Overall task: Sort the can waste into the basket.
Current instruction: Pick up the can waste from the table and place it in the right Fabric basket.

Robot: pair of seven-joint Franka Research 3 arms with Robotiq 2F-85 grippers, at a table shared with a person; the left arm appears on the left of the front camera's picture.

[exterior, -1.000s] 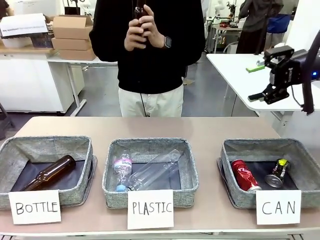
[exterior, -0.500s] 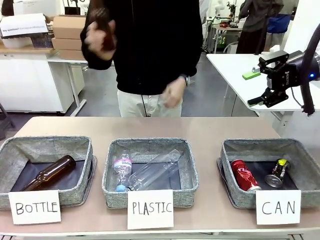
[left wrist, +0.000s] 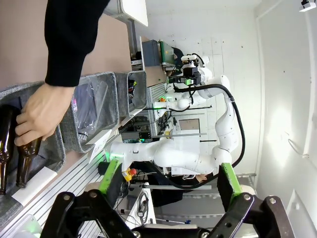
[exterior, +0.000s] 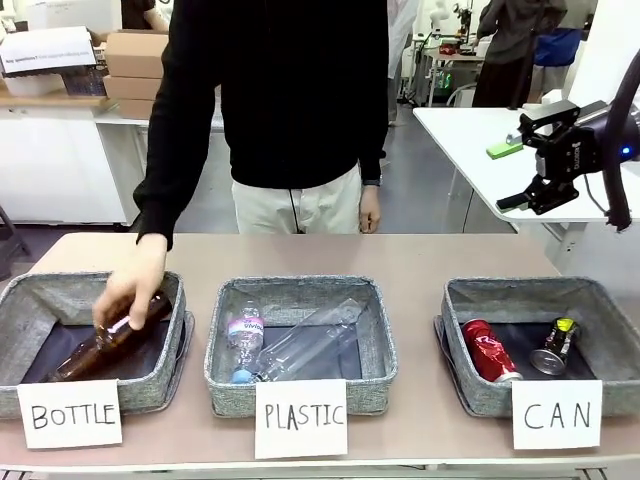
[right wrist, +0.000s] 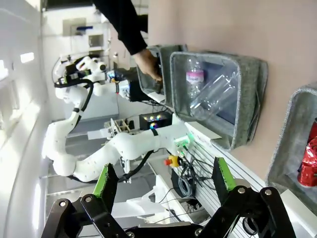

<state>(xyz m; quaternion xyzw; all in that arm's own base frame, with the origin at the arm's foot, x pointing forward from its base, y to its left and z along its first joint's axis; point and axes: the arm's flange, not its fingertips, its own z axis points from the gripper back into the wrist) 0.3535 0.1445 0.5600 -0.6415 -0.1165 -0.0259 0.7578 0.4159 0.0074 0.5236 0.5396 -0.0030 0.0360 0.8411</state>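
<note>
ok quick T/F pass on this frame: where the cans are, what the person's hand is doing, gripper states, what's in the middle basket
1. Both cans lie in the basket with the CAN card. True: the red can and the dark can are inside it.
2. The person's hand is putting a clear plastic bottle into the middle basket. False: it holds a brown glass bottle over the BOTTLE basket.
3. The right gripper is shut on a can. False: it hangs open and empty above the table's far right.
4. The left gripper is open. True.
5. The PLASTIC basket holds clear plastic bottles. True.
</note>
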